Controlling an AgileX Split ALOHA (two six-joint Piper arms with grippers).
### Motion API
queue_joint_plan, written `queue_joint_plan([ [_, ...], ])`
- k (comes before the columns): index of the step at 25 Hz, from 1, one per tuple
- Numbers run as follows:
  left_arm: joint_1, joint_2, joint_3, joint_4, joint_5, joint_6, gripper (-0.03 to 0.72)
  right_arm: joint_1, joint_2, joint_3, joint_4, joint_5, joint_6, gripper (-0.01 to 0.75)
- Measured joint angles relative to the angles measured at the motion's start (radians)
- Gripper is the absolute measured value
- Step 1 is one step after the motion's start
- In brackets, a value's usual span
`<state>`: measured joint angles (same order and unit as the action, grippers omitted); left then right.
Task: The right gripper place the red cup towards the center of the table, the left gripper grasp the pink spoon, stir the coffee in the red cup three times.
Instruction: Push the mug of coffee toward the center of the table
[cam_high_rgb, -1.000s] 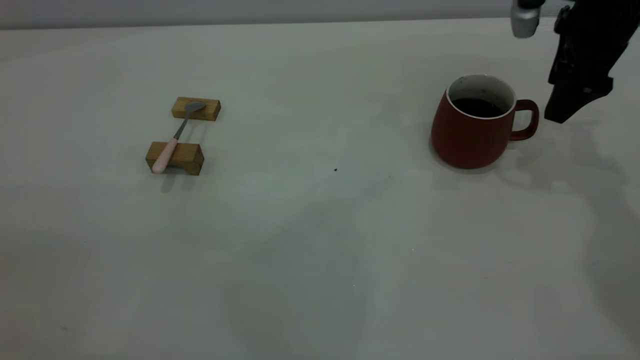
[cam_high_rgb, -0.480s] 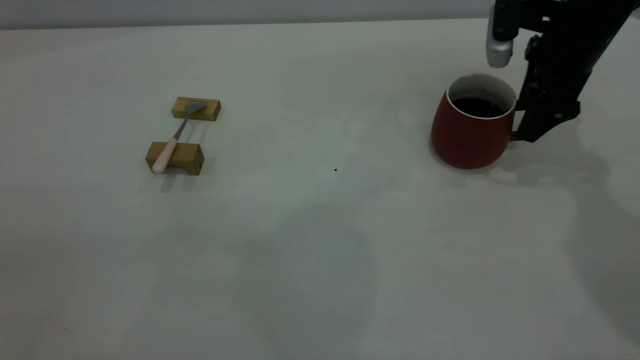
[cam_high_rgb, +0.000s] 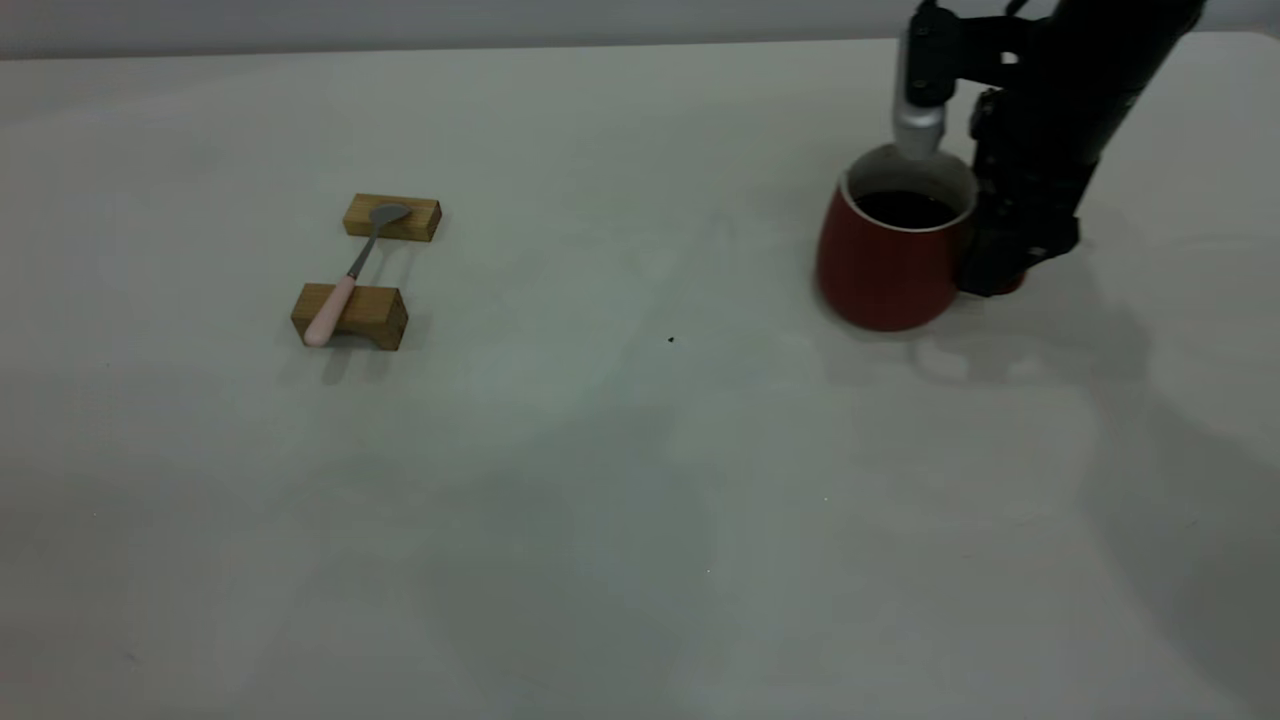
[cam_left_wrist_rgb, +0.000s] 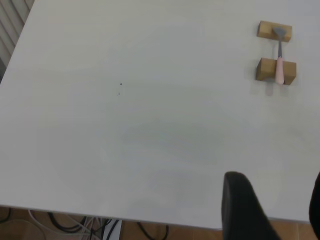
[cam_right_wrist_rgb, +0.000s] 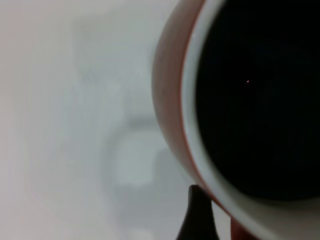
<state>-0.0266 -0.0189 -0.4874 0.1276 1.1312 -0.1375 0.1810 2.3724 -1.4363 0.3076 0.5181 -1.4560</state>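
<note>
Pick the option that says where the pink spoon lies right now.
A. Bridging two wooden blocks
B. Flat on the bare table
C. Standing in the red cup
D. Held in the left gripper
A: the pink spoon spans two wooden blocks, its bowl on the far one and its handle on the near one, well apart from the red cup.

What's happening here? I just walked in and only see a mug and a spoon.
The right gripper is at the handle side of the red cup, which holds dark coffee, and has slid it a little toward the middle of the table. The pink spoon lies untouched across two wooden blocks on the left side. The left gripper hangs open at the table's edge, far from the spoon.
</note>
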Motion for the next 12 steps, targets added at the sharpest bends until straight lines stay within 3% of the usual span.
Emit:
queue_joint_plan([
  [12, 0.0, 0.0, 0.0, 0.0, 0.0, 0.0, 0.403, 0.08, 0.0, 0.0, 0.252, -0.014, -0.097, 0.626],
])
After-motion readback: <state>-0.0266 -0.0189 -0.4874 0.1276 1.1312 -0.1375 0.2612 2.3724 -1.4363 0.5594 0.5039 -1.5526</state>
